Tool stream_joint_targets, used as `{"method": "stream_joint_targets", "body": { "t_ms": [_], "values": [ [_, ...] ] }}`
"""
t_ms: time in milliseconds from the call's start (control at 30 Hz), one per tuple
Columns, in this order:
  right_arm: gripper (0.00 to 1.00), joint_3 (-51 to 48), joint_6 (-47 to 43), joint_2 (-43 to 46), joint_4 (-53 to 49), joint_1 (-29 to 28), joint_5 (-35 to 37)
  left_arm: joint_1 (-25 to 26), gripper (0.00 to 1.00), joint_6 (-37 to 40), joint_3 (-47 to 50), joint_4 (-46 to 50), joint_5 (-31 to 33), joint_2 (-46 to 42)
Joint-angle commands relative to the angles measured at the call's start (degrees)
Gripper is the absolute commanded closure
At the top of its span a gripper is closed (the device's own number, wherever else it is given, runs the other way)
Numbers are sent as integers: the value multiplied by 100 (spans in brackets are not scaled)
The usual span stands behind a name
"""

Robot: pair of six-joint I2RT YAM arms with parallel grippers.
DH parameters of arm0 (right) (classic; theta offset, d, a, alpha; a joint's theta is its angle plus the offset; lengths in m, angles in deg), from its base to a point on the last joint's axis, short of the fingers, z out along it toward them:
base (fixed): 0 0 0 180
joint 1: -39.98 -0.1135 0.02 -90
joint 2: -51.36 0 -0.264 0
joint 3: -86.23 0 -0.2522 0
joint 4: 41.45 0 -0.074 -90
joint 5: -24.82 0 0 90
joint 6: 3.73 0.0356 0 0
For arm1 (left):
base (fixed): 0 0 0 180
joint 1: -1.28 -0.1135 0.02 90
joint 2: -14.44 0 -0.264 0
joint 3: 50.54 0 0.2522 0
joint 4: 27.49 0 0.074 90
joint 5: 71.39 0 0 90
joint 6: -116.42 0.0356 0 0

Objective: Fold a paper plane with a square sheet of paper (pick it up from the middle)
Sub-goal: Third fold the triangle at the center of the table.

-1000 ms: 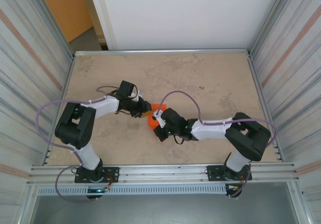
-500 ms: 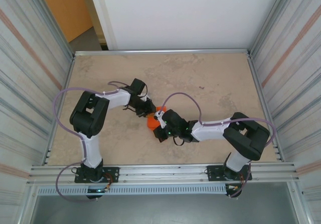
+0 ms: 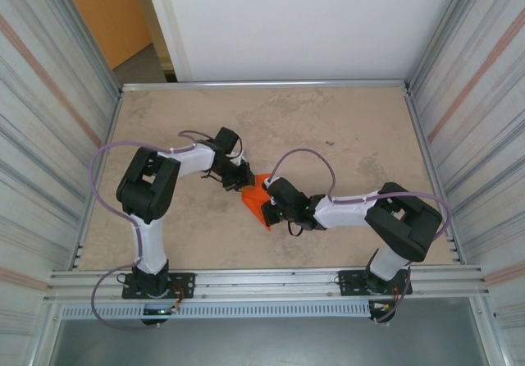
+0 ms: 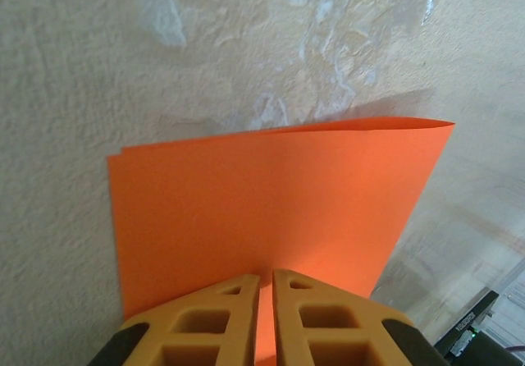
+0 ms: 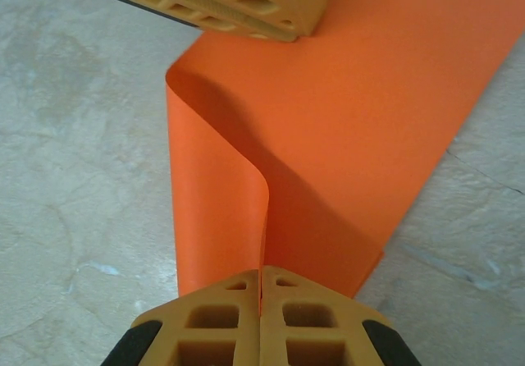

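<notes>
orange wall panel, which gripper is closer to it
Left. The left gripper clamps the paper's side toward the wall panel; the right gripper clamps its far side.

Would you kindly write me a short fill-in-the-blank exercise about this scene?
1. The sheet of paper is bright ___.
2. The left tool is clamped ___ on it.
3. Counting the right tool too, the number of tools gripping it is ___.

Missing words: orange; shut; two.
</notes>
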Motion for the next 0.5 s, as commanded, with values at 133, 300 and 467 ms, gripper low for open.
{"method": "stream_joint_targets", "body": {
  "t_ms": [133,300,467],
  "values": [
    [100,258,119,-77,-241,62,216,116,86,188,-16,374,138,266],
    [100,341,49,-153,-252,87,60,119,86,194,-7,372,129,264],
    [100,402,41,-218,-297,97,-59,125,86,186,1,357,119,256]
  ]
}}
